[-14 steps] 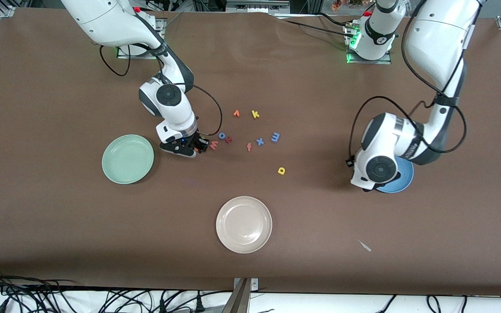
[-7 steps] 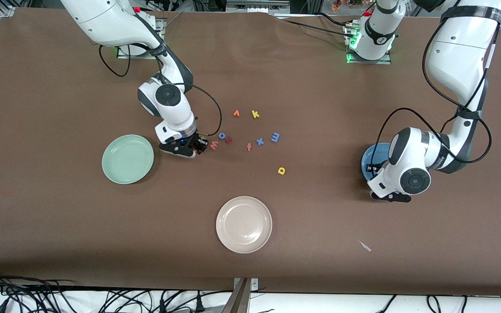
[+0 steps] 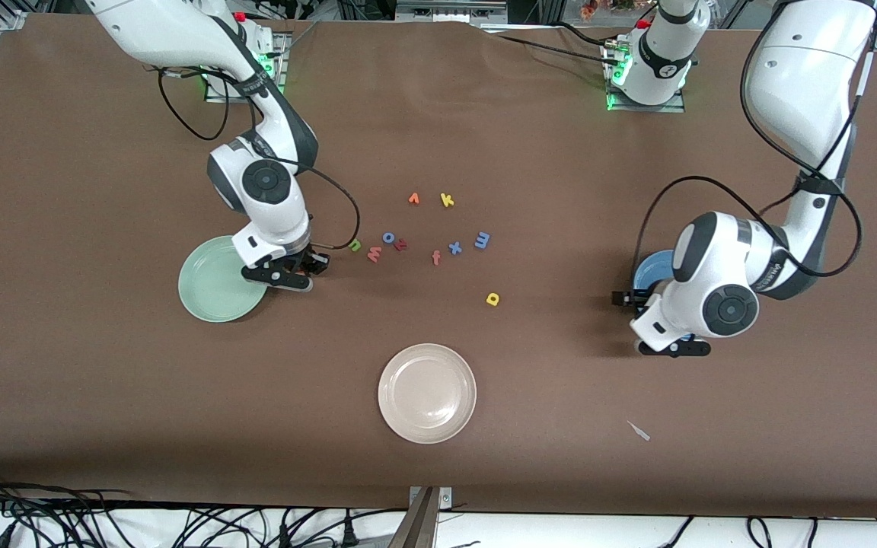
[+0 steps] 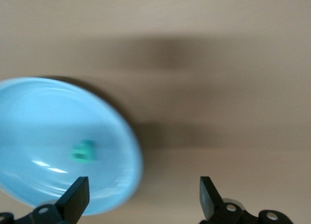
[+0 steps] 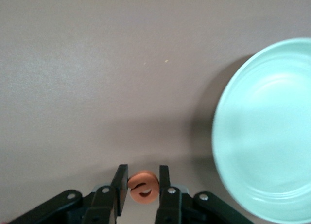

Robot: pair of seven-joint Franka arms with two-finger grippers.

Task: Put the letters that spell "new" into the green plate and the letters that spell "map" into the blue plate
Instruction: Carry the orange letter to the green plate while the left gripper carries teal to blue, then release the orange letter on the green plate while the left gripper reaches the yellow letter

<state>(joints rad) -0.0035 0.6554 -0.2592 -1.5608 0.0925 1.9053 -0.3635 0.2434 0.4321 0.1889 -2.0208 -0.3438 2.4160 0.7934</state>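
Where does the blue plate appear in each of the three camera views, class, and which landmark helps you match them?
Front view: the blue plate shows as a sliver at the left arm's end of the table, mostly hidden under the left arm's wrist.
Left wrist view: the blue plate fills one side, a teal letter lying in it, the open left gripper beside its rim.
Right wrist view: not in it.
Shared landmark: the brown table, under the plate in both views.
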